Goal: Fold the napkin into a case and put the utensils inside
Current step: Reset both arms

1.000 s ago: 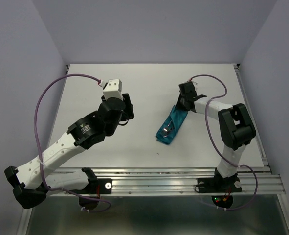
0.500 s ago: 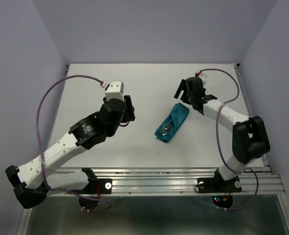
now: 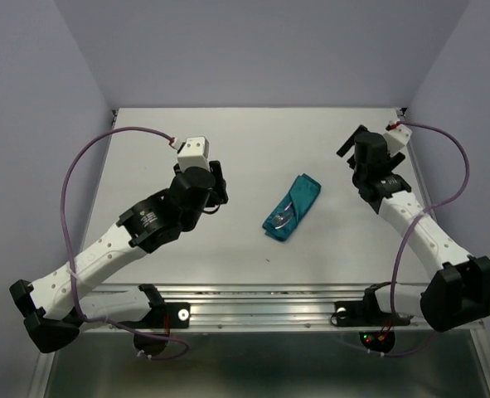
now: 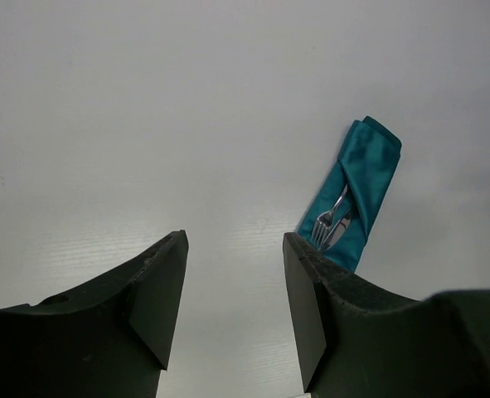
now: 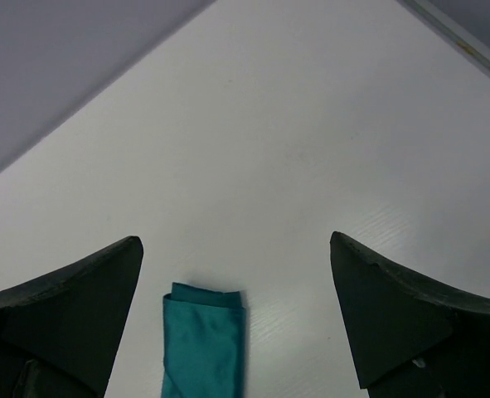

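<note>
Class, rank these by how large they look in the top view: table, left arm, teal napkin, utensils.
Largest to smallest: table, left arm, teal napkin, utensils (only partly showing from the napkin).

The left gripper [image 4: 235, 249] hangs over the white table [image 4: 145, 108] with its dark jaws spread and nothing between them. To the right lies the teal case [image 4: 362, 178], angled, with the silver utensils [image 4: 332, 225] poking from its nearer end.
</note>
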You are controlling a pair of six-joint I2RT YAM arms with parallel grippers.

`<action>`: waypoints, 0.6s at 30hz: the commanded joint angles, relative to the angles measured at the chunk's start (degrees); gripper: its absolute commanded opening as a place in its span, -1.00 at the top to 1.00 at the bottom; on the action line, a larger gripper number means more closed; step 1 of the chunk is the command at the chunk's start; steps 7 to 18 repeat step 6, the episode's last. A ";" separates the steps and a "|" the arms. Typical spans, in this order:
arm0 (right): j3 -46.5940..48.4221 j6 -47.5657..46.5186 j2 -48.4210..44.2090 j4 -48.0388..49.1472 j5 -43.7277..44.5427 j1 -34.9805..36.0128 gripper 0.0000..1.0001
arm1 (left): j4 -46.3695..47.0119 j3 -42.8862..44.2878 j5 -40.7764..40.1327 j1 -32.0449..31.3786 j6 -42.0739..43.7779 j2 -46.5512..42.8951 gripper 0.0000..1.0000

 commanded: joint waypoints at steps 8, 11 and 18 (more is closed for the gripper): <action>-3.98 0.89 -5.49 -1.54 11.17 0.31 -1.00 | 5.73 -1.70 -4.67 0.28 -0.67 -4.68 -0.21; -3.98 0.89 -5.49 -1.54 11.17 0.31 -1.00 | 5.73 -1.70 -4.67 0.28 -0.67 -4.68 -0.21; -3.98 0.89 -5.49 -1.54 11.17 0.31 -1.00 | 5.73 -1.70 -4.67 0.28 -0.67 -4.68 -0.21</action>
